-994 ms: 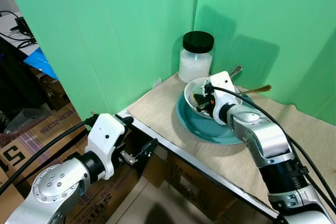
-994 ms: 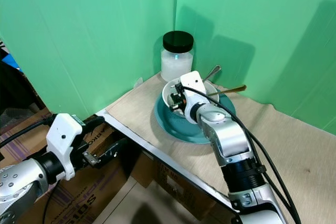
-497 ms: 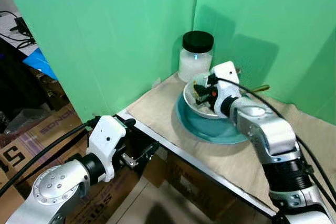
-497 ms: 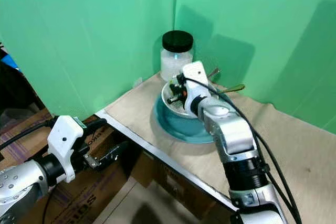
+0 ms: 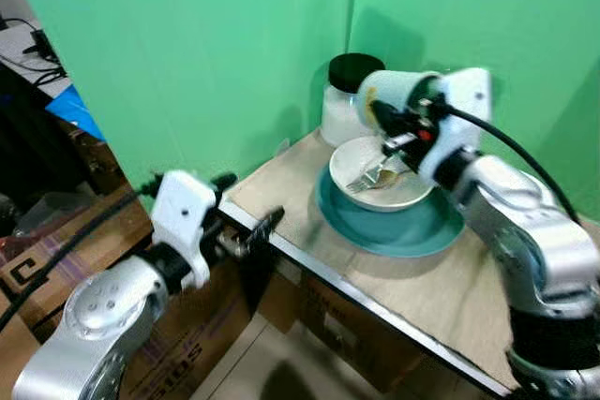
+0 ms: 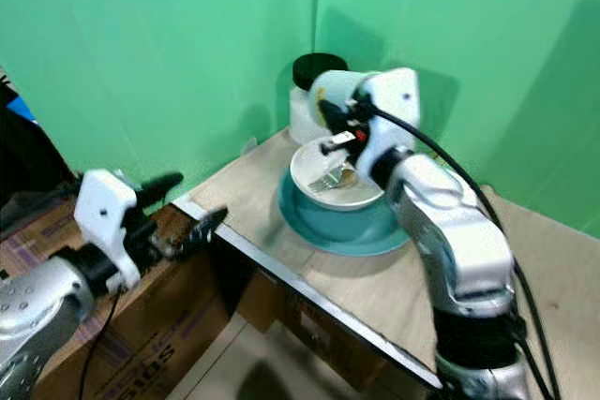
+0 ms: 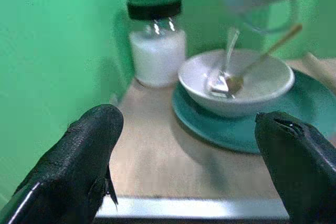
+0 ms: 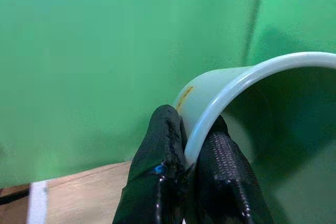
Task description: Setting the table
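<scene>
You had one pale green cup [image 5: 394, 97], one white bowl [image 5: 386, 175], one teal plate [image 5: 389, 222], one black-lidded jar [image 7: 156, 40], two utensils in the bowl, a fork [image 7: 224, 66] and a wooden-handled spoon [image 7: 262, 56], and several cardboard boxes [image 6: 159, 344] by the table [image 5: 441, 283].

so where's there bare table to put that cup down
Bare mat lies between the teal plate and the table's front edge, and right of the plate. The back corner is crowded: jar, bowl with fork and spoon. The right gripper holds the cup above it.
</scene>
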`<state>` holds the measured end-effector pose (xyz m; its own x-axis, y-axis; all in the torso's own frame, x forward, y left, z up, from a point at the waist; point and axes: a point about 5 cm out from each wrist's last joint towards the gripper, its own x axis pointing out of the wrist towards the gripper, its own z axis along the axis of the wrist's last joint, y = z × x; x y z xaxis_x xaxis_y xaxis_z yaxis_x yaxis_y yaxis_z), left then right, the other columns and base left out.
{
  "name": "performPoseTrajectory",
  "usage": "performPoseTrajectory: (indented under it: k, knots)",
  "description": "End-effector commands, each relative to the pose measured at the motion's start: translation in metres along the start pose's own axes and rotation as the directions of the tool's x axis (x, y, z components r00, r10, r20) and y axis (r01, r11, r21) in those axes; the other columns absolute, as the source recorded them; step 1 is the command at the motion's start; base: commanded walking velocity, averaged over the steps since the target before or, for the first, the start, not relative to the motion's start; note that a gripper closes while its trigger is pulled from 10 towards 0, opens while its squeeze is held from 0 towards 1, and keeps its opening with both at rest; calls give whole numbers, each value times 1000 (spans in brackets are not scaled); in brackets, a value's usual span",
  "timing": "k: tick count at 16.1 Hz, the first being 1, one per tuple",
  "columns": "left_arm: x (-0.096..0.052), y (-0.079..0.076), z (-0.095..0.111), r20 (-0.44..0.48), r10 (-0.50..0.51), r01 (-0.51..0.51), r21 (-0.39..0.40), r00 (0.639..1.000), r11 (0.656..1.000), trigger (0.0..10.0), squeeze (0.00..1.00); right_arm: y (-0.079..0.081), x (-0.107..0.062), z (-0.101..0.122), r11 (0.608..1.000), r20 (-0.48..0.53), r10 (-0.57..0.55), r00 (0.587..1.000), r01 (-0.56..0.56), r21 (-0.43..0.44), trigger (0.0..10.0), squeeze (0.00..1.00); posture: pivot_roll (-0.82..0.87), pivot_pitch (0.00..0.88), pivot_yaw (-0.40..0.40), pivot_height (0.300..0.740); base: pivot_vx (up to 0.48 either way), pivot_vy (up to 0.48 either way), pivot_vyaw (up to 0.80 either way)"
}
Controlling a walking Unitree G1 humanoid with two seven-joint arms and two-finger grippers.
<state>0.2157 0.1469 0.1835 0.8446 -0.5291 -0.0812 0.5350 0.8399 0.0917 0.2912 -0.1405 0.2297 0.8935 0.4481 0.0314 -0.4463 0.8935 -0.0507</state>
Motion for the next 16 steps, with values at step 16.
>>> performPoseTrajectory:
  k: [16]
  knots:
    - [18, 25, 2, 66, 352, -353, 7, 934, 936, 10000, 0, 4, -26, -19, 985, 63, -173, 983, 172, 20, 10000, 0, -111, 0, -25, 740, 0, 0, -779]
